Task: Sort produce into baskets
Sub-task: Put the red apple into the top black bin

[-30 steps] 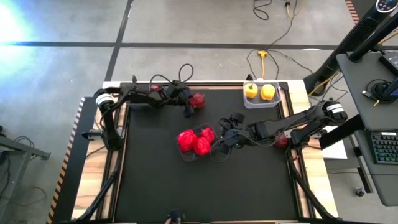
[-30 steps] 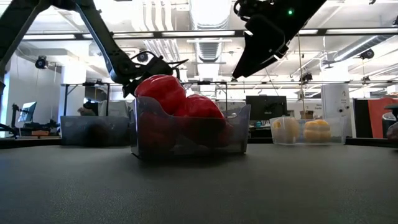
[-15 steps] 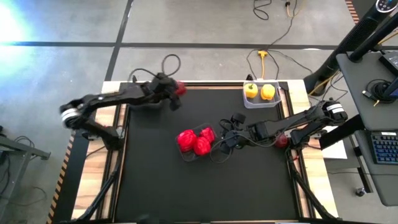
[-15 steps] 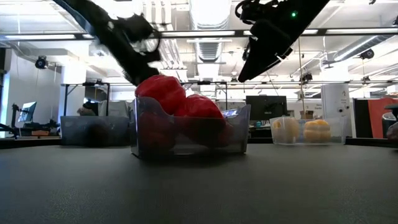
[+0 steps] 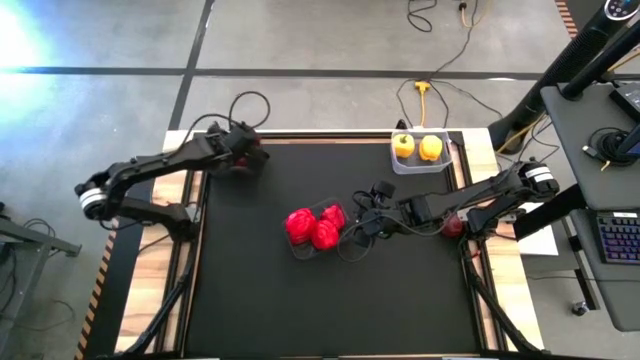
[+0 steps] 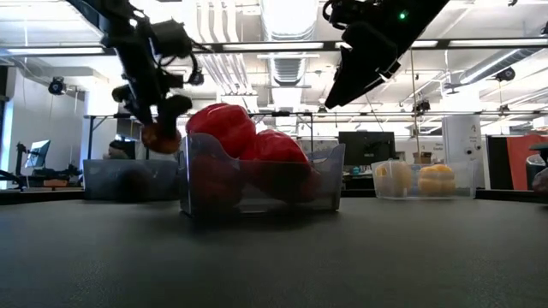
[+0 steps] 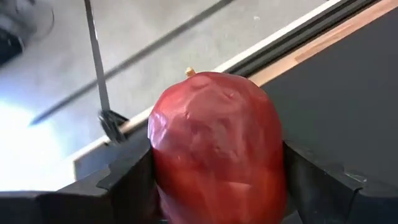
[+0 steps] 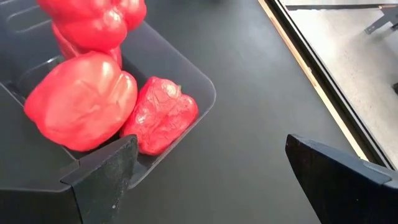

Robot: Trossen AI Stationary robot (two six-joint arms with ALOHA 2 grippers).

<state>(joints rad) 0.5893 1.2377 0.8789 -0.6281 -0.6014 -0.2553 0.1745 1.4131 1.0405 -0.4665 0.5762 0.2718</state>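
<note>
My left gripper (image 5: pixel 245 160) is shut on a dark maroon apple-like fruit (image 7: pixel 217 149) near the table's far left corner. In the low view the fruit (image 6: pixel 161 137) hangs above the dark smoky tub (image 6: pixel 128 180). My right gripper (image 5: pixel 358 228) is open and empty, beside the right end of the clear tub (image 5: pixel 314 246) at the table's middle. That tub holds three glossy red bell peppers (image 8: pixel 81 109). Two yellow bell peppers (image 5: pixel 417 147) lie in a clear tub (image 5: pixel 420 166) at the far right. My left gripper pinches the fruit's two opposite sides (image 7: pixel 163 174) between its two fingers (image 7: pixel 127 183), one on each side. The fruit's stem end (image 7: pixel 189 73) points away from the wrist. The fruit is lifted clear of the table and hangs at the gripper's lower end (image 6: pixel 161 137).
A dark red item (image 5: pixel 452 226) lies by my right arm near the table's right edge. Cables run over the floor beyond the far edge. Bare black tabletop (image 5: pixel 330 310) fills the near half.
My left gripper has carried the maroon fruit along the far edge toward the table's left edge, from near the far middle to the far left corner, and has come lower over the dark tub. It has stayed shut on the fruit.
</note>
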